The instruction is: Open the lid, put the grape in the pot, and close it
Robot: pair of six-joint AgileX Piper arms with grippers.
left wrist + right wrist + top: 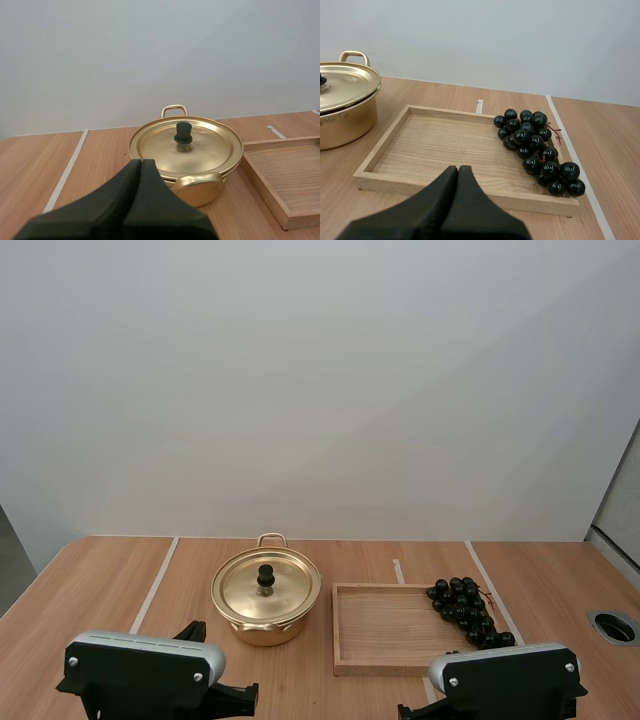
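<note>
Black fingers of the left gripper (141,165) lie pressed together, holding nothing, just short of the gold pot (197,189), whose lid (205,147) is on. The right gripper (458,171) is likewise closed and empty before the wooden tray (435,140). The grapes (535,142) lie at the tray's side away from the pot.

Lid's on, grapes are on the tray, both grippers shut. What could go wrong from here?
1. The knob on the lid is small. The left gripper, shut now, could slip off it or nudge the pot sideways.
2. The grapes lie along the rim of the tray away from the pot. The right gripper may hit that rim or pinch only a few berries, so the bunch could drop.
</note>
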